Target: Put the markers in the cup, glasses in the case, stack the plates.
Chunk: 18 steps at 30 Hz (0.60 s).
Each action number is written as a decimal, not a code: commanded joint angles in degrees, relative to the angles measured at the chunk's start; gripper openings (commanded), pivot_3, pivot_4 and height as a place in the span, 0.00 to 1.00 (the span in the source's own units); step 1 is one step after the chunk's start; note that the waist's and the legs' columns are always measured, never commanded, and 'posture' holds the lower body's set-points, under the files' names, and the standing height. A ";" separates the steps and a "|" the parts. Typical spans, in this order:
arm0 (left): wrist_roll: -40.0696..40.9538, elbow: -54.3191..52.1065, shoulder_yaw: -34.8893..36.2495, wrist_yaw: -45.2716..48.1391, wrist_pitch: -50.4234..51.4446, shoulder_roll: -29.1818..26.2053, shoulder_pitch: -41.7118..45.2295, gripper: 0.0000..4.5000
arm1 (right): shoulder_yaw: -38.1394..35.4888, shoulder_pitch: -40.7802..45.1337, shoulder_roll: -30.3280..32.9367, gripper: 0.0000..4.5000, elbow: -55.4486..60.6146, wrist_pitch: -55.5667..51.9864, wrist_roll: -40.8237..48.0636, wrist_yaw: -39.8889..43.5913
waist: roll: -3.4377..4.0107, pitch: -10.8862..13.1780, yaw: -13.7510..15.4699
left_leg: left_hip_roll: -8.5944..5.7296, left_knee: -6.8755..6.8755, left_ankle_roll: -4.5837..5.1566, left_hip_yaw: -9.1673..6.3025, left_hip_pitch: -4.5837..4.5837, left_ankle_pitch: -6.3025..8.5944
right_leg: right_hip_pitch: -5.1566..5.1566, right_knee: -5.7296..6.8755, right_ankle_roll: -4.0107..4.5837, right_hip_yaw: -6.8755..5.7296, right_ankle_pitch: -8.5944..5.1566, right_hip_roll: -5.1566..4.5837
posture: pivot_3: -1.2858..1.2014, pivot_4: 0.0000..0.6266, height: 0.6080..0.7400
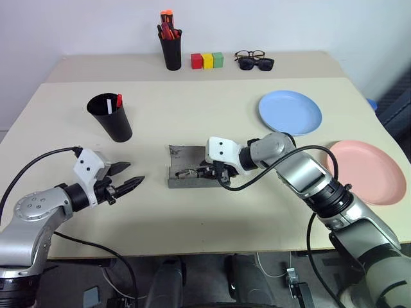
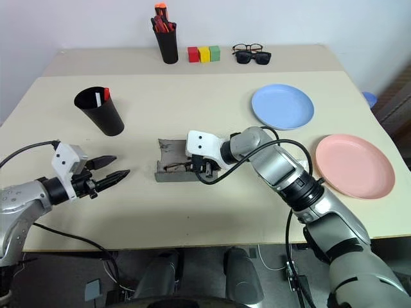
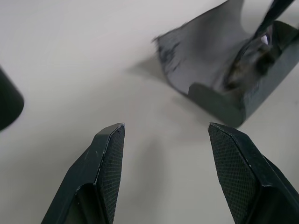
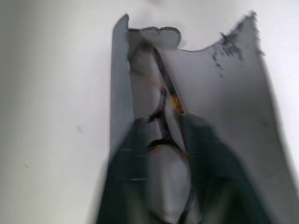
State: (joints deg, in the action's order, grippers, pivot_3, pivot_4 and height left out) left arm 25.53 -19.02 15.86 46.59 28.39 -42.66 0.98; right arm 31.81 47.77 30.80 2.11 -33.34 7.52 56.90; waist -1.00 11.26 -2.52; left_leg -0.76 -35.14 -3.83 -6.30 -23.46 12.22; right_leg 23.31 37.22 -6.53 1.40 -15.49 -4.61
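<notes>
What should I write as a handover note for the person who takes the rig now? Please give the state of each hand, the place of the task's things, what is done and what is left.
Left hand: open, holds nothing, above the table left of the case.
Right hand: over the open case, fingers apart around the glasses, which lie inside; whether it grips them I cannot tell.
Markers: both stand in the cup. Done.
Glasses: in the case, lid open.
Blue plate and pink plate: apart on the right side, not stacked.
Left: withdraw the right hand, perhaps close the case, stack the plates.
</notes>
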 commanded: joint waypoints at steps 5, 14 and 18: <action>-0.60 7.50 -7.46 -1.27 0.69 3.76 16.83 0.14 | -7.84 0.61 -0.99 0.89 5.81 -2.55 0.25 -3.29 | -0.02 -0.01 0.50 | -0.09 -0.02 0.00 -0.03 0.00 0.00 | -0.04 0.02 -0.03 -0.01 0.01 -0.05 | 0.52 0.24 1.00; -13.00 38.56 -26.15 1.29 3.32 13.51 48.21 0.14 | -21.44 -15.28 6.08 0.89 25.66 -7.49 6.65 -5.12 | -0.08 -0.02 2.22 | -0.22 -0.13 0.01 -0.17 -0.12 0.00 | -0.18 -0.13 -0.18 -0.16 0.05 -0.09 | 0.52 0.24 1.00; -14.57 51.00 -29.40 6.53 7.75 15.88 56.37 0.14 | -27.19 -22.82 8.26 0.89 31.75 -11.15 8.73 -7.86 | -0.07 0.00 0.89 | -0.32 -0.10 0.06 -0.07 -0.11 0.03 | -0.10 -0.10 -0.28 -0.01 0.01 -0.17 | 0.52 0.24 1.00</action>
State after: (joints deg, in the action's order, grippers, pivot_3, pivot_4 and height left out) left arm 11.92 29.22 -12.77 50.38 34.87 -26.59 55.20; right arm 8.36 25.85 38.37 29.71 -43.24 14.71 50.39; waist -1.07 11.25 -1.63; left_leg -1.09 -35.23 -3.76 -6.37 -23.57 12.25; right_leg 23.24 37.18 -6.81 1.39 -15.48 -4.77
